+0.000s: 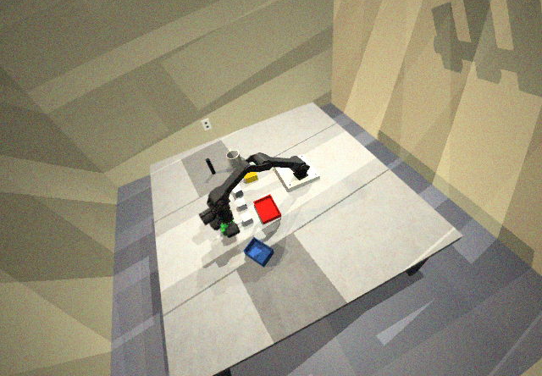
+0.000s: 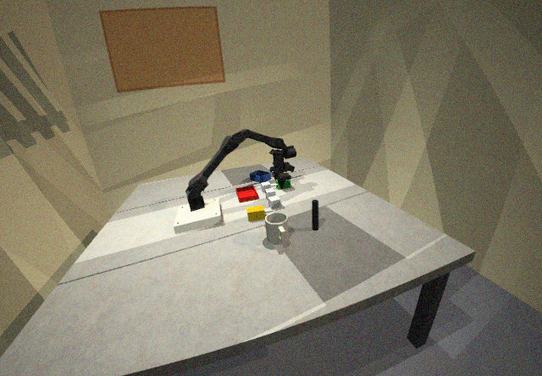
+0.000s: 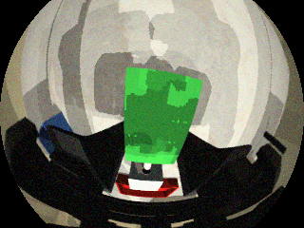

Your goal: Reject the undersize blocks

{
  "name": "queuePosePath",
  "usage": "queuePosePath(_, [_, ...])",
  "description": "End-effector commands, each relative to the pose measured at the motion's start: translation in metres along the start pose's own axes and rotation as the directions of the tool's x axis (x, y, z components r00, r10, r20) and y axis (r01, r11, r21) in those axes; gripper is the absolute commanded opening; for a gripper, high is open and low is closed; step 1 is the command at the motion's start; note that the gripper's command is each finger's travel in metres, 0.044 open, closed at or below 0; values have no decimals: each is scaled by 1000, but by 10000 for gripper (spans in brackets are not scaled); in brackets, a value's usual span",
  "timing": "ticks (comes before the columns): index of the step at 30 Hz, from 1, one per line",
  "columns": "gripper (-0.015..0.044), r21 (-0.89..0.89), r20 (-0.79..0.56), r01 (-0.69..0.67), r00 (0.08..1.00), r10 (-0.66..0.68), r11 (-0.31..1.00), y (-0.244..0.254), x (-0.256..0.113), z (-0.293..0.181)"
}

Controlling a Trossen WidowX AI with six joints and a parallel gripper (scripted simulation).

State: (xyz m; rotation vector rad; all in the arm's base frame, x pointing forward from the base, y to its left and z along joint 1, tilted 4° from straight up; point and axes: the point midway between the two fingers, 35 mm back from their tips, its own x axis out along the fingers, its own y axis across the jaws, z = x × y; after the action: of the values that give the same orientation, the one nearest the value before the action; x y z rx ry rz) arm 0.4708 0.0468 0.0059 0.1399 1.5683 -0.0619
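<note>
- Arm (image 1: 238, 179) (image 2: 225, 149): matte black throughout; long, slim links joined by thicker, rounded housings.
- Base plate (image 1: 290, 186) (image 2: 184, 223): white, flat, four-sided slab with straight sides, set in from the left edge of the tabletop (image 1: 358, 232) (image 2: 174, 284) in the exterior view. Small dark dots, possibly screws, are visible near its corners.
- Foot of arm: black, compact, blocky, in contrast with the white plate.
- Wrist section: black; several short, stubby housings, one of them a blunt cylinder.
- Hand (image 1: 225, 226) (image 2: 283, 183) (image 3: 152, 124): black; broad body, two angular fingers narrowing towards their tips.
- Cables and markings: none discernible at this resolution.
</note>
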Motion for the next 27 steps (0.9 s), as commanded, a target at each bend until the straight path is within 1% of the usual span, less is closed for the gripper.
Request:
queuePosePath(1, [0,-2,17,2,1000,-2,1000,0,-7,3])
queuePosePath(27, [0,-2,17,2,1000,-2,1000,0,-9,-4])
